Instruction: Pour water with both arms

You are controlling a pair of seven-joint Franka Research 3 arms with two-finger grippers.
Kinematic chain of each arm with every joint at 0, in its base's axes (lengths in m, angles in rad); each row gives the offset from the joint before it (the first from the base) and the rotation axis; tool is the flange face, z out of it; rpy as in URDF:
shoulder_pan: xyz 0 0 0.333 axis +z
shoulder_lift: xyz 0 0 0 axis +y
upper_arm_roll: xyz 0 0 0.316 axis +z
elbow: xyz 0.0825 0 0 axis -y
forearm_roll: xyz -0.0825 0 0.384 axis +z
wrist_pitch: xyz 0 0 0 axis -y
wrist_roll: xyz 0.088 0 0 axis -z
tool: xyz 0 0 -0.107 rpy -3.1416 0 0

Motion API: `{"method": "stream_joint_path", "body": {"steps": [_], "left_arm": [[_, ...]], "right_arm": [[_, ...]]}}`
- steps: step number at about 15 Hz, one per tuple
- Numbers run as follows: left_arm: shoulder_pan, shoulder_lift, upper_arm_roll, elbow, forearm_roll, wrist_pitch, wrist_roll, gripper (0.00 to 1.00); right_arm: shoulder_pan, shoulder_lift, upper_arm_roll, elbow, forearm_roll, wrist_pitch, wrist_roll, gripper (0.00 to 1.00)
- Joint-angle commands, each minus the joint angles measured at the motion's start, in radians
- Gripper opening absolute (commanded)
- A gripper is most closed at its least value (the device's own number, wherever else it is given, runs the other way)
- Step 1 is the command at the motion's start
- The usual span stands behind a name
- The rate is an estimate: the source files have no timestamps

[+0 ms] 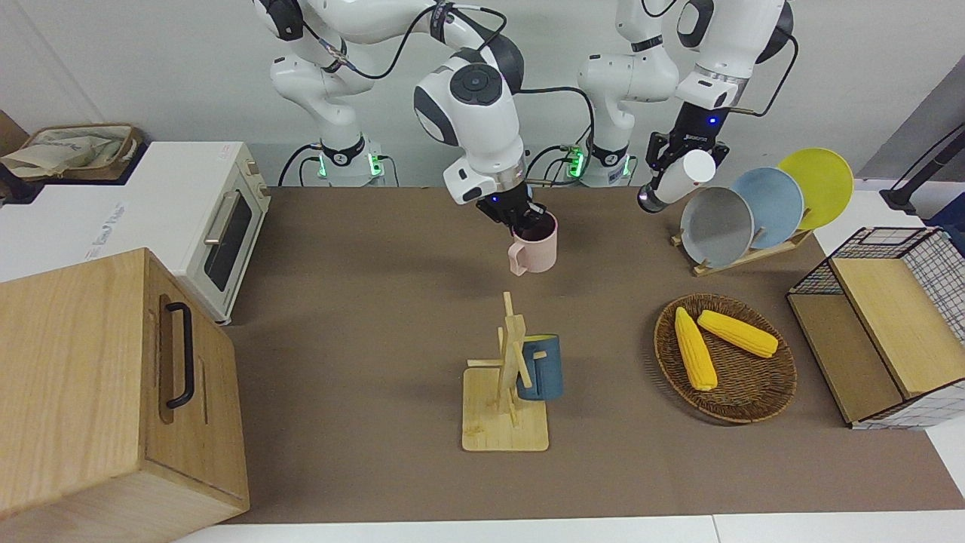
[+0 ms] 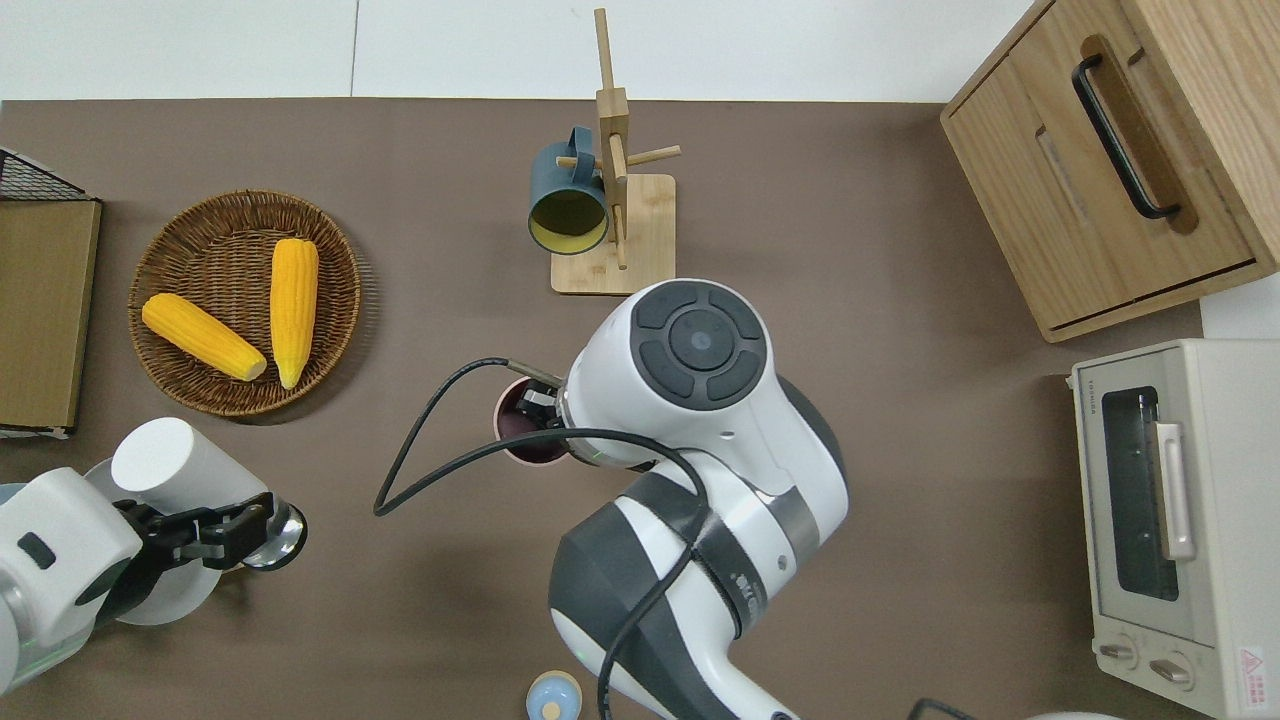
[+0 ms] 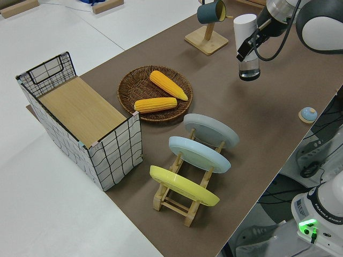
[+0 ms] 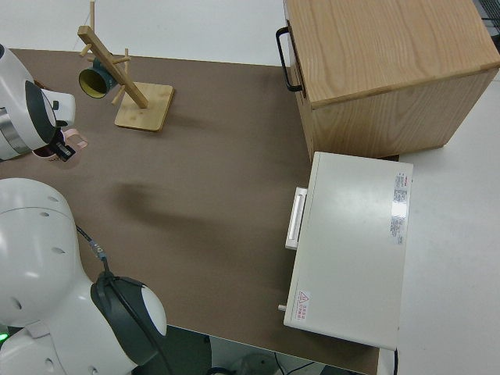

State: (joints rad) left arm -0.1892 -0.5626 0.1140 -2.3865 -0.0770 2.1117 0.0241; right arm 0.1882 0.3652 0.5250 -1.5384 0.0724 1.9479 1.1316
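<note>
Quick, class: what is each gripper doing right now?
Left gripper: shut on the white cylindrical bottle with a black base.
Right gripper: shut on the rim of the pink mug.

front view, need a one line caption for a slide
Right gripper holds a pink mug by its rim while left gripper carries a tilted white bottle.

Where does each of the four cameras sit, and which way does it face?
Front: across the table, facing both arms; right gripper holds the pink mug.
Overhead: straight down; left gripper holds the white bottle.
Left side: at the table's left end, looking along the table at the plate rack.
Right side: above the right arm, toward the toaster oven.
Front and overhead share the mug tree.
</note>
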Motion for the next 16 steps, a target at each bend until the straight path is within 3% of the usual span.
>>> {"method": "stream_joint_path", "body": {"steps": [1,8,12,16], "left_arm": [[-0.016,-0.043,0.006,-0.029,0.031,0.030,-0.032,0.00],[-0.018,-0.033,0.007,-0.043,0.031,0.027,-0.019,0.00],[-0.016,-0.030,0.007,-0.045,0.031,0.022,-0.016,0.00],[-0.016,-0.026,0.007,-0.045,0.031,0.022,-0.018,0.00]], "right_arm": [[0.039,0.066,0.009,-0.005,0.020,0.112,0.095,0.006],[0.118,0.210,0.030,0.014,-0.022,0.325,0.221,0.014],[0.137,0.265,0.041,0.014,-0.069,0.368,0.237,0.025],[0.171,0.322,0.044,0.017,-0.190,0.416,0.322,0.035]]}}
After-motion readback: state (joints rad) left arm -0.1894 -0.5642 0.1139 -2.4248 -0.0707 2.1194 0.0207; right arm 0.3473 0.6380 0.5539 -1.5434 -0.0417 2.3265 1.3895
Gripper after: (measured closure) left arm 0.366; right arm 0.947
